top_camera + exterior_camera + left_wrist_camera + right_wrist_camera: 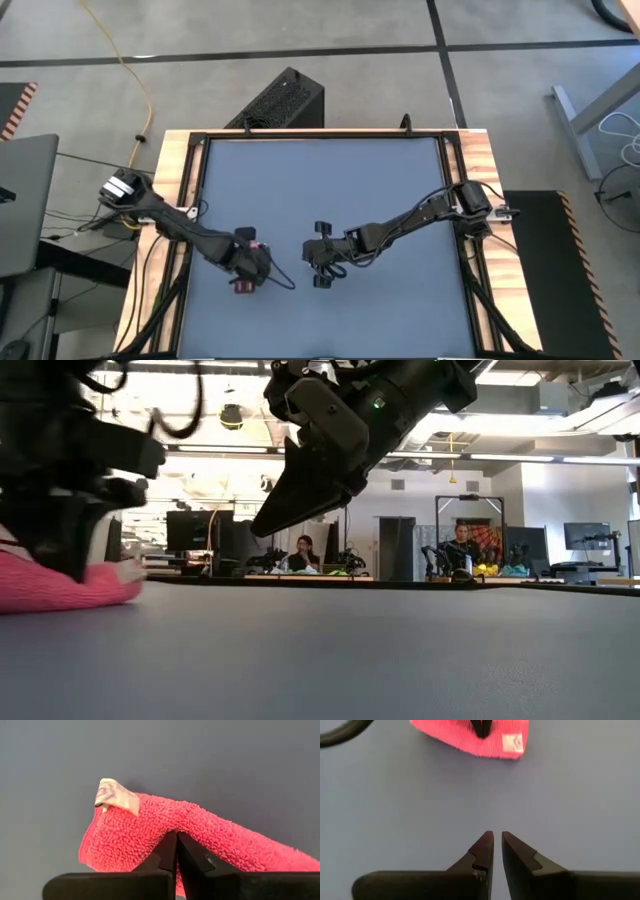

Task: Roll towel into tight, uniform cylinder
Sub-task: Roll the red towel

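Overhead, the left pincer (252,268) sits low on the dark table (330,170), pressed onto the small pink towel (243,286), of which only slivers show around it; the right pincer (320,262) hovers just beside it toward the table's middle, apart from the cloth. At table height, the towel (60,585) lies bunched at the picture's edge under the left arm's dark bulk, while the right pincer (262,528) hangs above the bare table, tips pointing down; people sit at desks in the room behind. From the left wrist, the left pincer (177,838) is clamped tight on a fold of the towel (130,840), the white tag (116,796) standing up at one end. From the right wrist, the right pincer (497,840) shows a narrow gap, empty, with the towel (455,737) and its tag (513,743) lying ahead of it.
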Controlling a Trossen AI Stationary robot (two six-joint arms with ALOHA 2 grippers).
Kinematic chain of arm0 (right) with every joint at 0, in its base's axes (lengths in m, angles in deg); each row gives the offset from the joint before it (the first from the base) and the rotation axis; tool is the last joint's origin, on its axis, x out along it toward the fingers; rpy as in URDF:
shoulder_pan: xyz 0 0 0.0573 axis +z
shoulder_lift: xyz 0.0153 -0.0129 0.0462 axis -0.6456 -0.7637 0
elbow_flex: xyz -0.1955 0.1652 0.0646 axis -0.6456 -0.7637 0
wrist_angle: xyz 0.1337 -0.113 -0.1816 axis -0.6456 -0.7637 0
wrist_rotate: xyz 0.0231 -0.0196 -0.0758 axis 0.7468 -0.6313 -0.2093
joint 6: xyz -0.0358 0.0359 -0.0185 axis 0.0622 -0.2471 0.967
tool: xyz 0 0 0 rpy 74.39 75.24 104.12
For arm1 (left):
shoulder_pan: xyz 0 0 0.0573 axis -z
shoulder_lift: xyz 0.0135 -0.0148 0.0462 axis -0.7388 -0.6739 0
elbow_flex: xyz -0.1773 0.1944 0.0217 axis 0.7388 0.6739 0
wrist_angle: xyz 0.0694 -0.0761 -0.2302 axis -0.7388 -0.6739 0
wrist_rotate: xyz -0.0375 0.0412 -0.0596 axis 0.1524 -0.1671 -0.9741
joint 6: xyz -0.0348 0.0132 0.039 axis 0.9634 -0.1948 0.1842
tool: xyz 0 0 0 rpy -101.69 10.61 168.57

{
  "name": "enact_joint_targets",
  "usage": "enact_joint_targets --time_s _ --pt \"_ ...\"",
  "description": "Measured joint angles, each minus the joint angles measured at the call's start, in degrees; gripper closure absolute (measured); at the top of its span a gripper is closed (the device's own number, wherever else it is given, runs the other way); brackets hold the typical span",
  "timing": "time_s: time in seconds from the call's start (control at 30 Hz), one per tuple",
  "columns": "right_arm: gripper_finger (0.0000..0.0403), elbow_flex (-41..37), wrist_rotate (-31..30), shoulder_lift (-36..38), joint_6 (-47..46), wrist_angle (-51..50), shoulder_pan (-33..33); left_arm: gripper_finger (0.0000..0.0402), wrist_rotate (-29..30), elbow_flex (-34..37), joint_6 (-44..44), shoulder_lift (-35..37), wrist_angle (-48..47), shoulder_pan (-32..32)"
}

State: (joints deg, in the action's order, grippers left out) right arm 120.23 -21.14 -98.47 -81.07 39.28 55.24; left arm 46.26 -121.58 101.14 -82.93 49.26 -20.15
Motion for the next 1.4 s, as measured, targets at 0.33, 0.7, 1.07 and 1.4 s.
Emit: enact_joint_targets --time_s 0.33,0.7,1.07,1.4 --pt "0.0340 0.00 0.02 0.00 -0.26 -0.02 0.00 0.0401 1.39 1.89 17.87 0.35 -8.30 8.91" --pt "0.0340 0.00 0.32 -0.02 -0.32 0.00 -0.04 0.0401 1.53 -0.28 18.24 4.21 -7.97 7.19" --pt "0.0340 0.00 0.54 -0.04 -0.37 0.00 0.35 0.0401 8.53 -0.20 16.22 10.12 -12.81 3.85" --pt "0.0340 0.00 0.54 -0.04 -0.37 -0.02 0.68 0.0401 6.98 9.82 18.12 12.30 -10.95 1.71"
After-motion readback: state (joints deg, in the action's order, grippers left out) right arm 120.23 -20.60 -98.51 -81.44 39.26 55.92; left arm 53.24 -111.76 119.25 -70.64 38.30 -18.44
